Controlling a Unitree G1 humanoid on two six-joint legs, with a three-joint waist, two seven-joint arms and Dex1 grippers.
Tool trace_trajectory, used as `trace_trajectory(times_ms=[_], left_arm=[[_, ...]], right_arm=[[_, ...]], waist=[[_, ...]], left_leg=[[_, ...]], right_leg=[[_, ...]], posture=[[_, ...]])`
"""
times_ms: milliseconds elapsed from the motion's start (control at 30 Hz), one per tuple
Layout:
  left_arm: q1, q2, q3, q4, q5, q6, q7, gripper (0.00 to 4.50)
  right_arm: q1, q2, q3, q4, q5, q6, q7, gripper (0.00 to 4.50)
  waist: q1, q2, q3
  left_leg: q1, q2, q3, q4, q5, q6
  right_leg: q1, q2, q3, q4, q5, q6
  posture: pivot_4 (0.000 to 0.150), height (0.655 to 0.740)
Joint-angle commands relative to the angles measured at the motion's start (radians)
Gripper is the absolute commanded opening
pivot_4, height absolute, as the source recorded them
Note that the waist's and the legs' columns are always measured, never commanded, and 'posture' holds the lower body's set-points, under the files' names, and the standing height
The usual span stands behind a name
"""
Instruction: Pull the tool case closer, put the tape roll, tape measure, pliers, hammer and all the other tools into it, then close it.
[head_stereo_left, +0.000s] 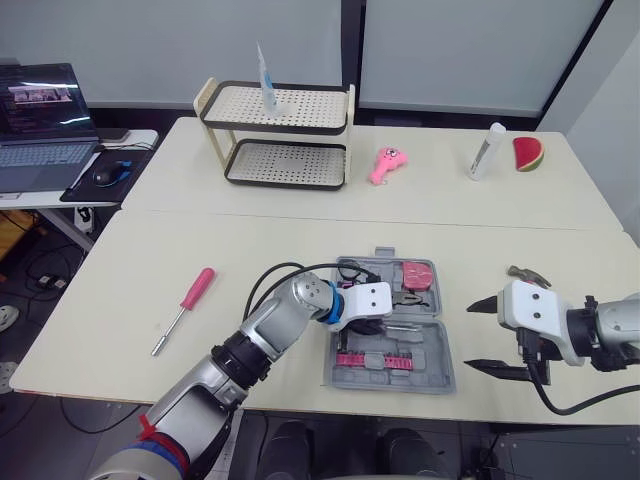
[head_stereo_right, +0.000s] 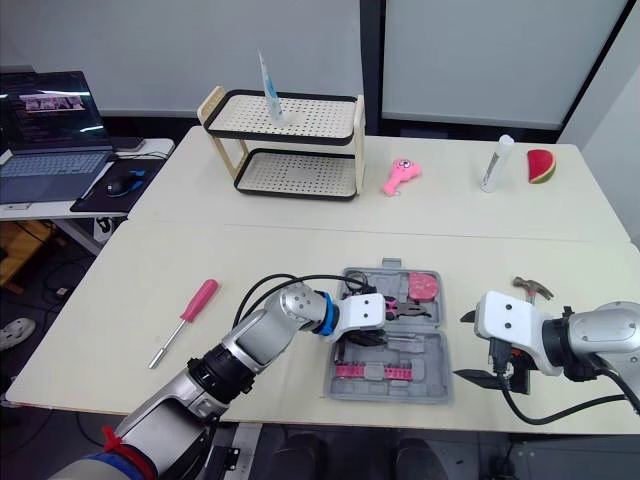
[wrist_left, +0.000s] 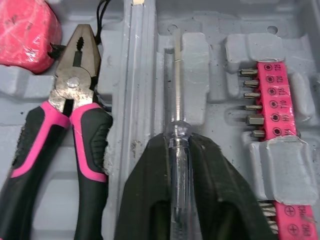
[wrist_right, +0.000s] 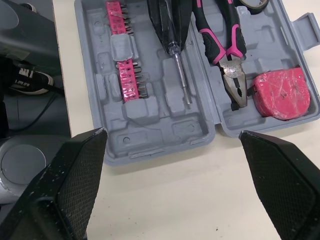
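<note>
The grey tool case (head_stereo_left: 400, 383) lies open at the table's front middle. My left gripper (wrist_left: 179, 141) hovers low over it, shut on a thin clear-handled screwdriver (wrist_left: 176, 85) whose shaft lies along a groove of the case. Beside it in the case are pink-and-black pliers (wrist_left: 75, 85), a pink tape measure (head_stereo_left: 420, 273) and pink bit strips (wrist_left: 270, 95). A dark tape roll (wrist_right: 254, 4) shows partly in the case's far corner. The hammer (head_stereo_left: 527, 272) rests on the table right of the case. My right gripper (head_stereo_left: 490, 335) stands open just right of the case, holding nothing.
A pink-handled screwdriver (head_stereo_left: 190, 300) lies on the table to the left. At the back stand a two-tier rack (head_stereo_left: 280, 130), a pink toy (head_stereo_left: 388, 165), a white tube (head_stereo_left: 486, 152) and a watermelon slice toy (head_stereo_left: 527, 154). A laptop (head_stereo_left: 40, 125) sits on a side table at far left.
</note>
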Motion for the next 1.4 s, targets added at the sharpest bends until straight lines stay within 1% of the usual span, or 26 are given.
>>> trace_trajectory(times_ms=[33, 267, 300, 467, 533, 600, 633, 667, 767, 1033, 1067, 1400], left_arm=[[-0.015, 0.002, 0.026, -0.06, -0.009, 0.031, -0.001, 1.68], [-0.05, 0.012, 0.099, -0.201, -0.074, 0.14, -0.008, 3.79], [-0.057, 0.019, 0.113, -0.215, -0.087, 0.157, -0.013, 4.03], [-0.075, 0.075, 0.135, -0.221, -0.106, 0.13, -0.035, 4.03], [-0.065, 0.099, 0.124, -0.177, -0.096, 0.032, -0.041, 4.03], [-0.052, 0.101, 0.121, -0.147, -0.104, -0.018, -0.049, 4.03], [-0.046, 0.096, 0.122, -0.133, -0.11, -0.031, -0.051, 3.62], [-0.041, 0.098, 0.115, -0.119, -0.111, -0.051, -0.06, 3.42], [-0.026, 0.079, 0.11, -0.07, -0.103, -0.094, -0.05, 2.53], [-0.03, 0.032, 0.082, 0.048, -0.061, -0.181, -0.036, 0.07], [-0.031, 0.026, 0.081, 0.058, -0.058, -0.183, -0.035, 0.01], [-0.029, -0.019, 0.059, 0.156, -0.005, -0.19, -0.015, 0.01]], right_arm=[[-0.001, -0.01, -0.015, -0.013, -0.001, -0.015, 0.006, 4.5], [0.011, -0.01, -0.036, -0.022, 0.006, -0.011, 0.008, 4.5], [0.014, -0.01, -0.039, -0.023, 0.008, -0.01, 0.008, 4.5], [0.02, -0.007, -0.045, -0.026, 0.011, -0.009, 0.006, 4.5], [0.015, -0.002, -0.04, -0.025, 0.01, -0.011, 0.001, 4.5], [0.012, 0.001, -0.036, -0.025, 0.01, -0.011, -0.002, 4.5], [0.012, 0.003, -0.034, -0.027, 0.011, -0.011, -0.004, 4.5], [0.011, 0.006, -0.033, -0.028, 0.012, -0.012, -0.005, 4.5], [0.003, 0.015, -0.027, -0.032, 0.014, -0.012, -0.012, 4.5], [-0.013, 0.021, -0.023, -0.045, 0.022, 0.006, -0.017, 4.5], [-0.013, 0.02, -0.024, -0.047, 0.022, 0.009, -0.018, 4.5], [-0.016, 0.014, -0.028, -0.062, 0.03, 0.031, -0.02, 4.5]], waist=[[0.0, 0.0, 0.0], [0.0, 0.0, 0.0], [0.0, 0.0, 0.0], [0.0, 0.0, 0.0], [0.0, 0.0, 0.0], [0.0, 0.0, 0.0], [0.0, 0.0, 0.0], [0.0, 0.0, 0.0], [0.0, 0.0, 0.0], [0.0, 0.0, 0.0], [0.0, 0.0, 0.0], [0.001, 0.0, 0.0]], left_leg=[[0.0, 0.0, 0.0, 0.0, 0.0, 0.0], [0.0, 0.0, 0.0, 0.0, 0.0, 0.0], [0.0, 0.0, 0.0, 0.0, 0.0, 0.0], [0.0, 0.0, 0.0, 0.0, 0.0, 0.0], [0.0, 0.0, 0.0, 0.0, 0.0, 0.0], [0.0, 0.0, 0.0, 0.0, 0.0, 0.0], [0.0, 0.0, 0.0, 0.0, 0.0, 0.0], [0.0, 0.0, 0.0, 0.0, 0.0, 0.0], [0.0, 0.0, 0.0, 0.0, 0.0, 0.0], [0.0, 0.0, 0.0, 0.0, 0.0, 0.0], [0.0, 0.0, 0.0, 0.001, 0.0, 0.0], [0.0, 0.0, 0.0, 0.001, 0.0, 0.0]], right_leg=[[0.0, 0.0, 0.0, 0.0, 0.0, 0.0], [0.0, 0.0, 0.001, 0.0, 0.0, 0.0], [0.0, 0.0, 0.001, 0.0, 0.0, 0.0], [0.0, 0.0, 0.001, 0.0, 0.0, 0.0], [0.0, 0.0, 0.001, 0.0, 0.0, 0.0], [0.0, 0.0, 0.001, 0.0, 0.0, 0.0], [0.0, 0.0, 0.001, 0.0, 0.0, 0.0], [0.0, 0.0, 0.001, 0.0, 0.0, 0.0], [0.0, 0.0, 0.0, 0.0, 0.0, 0.0], [0.0, 0.0, 0.0, 0.0, 0.0, 0.0], [0.0, 0.0, 0.0, 0.001, 0.0, 0.0], [0.0, 0.0, -0.001, 0.001, 0.0, 0.0]], posture=[[0.15, 0.74], [0.15, 0.74], [0.15, 0.74], [0.15, 0.74], [0.15, 0.74], [0.15, 0.74], [0.15, 0.74], [0.15, 0.74], [0.15, 0.74], [0.15, 0.74], [0.15, 0.74], [0.15, 0.74]])
